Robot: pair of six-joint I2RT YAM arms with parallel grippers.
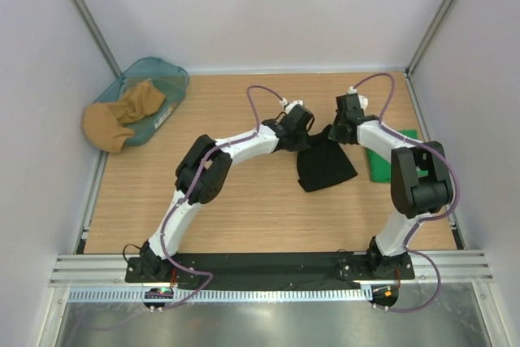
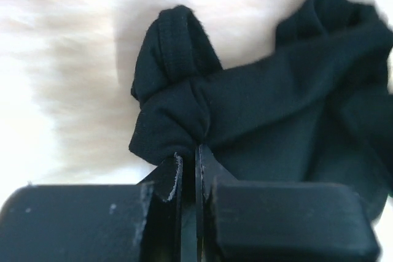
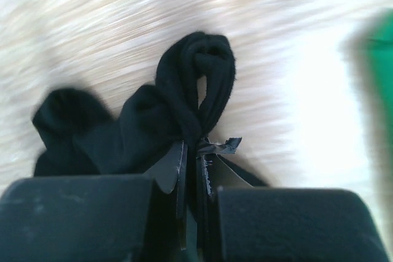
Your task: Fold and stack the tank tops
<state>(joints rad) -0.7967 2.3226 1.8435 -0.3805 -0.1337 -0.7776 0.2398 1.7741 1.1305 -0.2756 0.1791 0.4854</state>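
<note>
A: Where's the black tank top [image 1: 325, 166]?
B: On the desk [image 1: 244, 217], bunched between both arms. The left claw [image 2: 188, 154] and right claw [image 3: 192, 151] each pinch a strap end, I think.
A: The green tank top [image 1: 388, 156]?
B: Flat, far right, just beside it.

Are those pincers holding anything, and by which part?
Both hold the black tank top: the left pincer pinches a bunched hemmed edge, the right pincer what looks like a strap loop.

We see a light brown wooden table [image 1: 252, 217] with plain white walls [image 1: 268, 6] standing on three sides, thin gray metal posts [image 1: 81, 10] in the back corners, a silver rail [image 1: 89, 270] along the near edge, and soft, even light all over.
</note>
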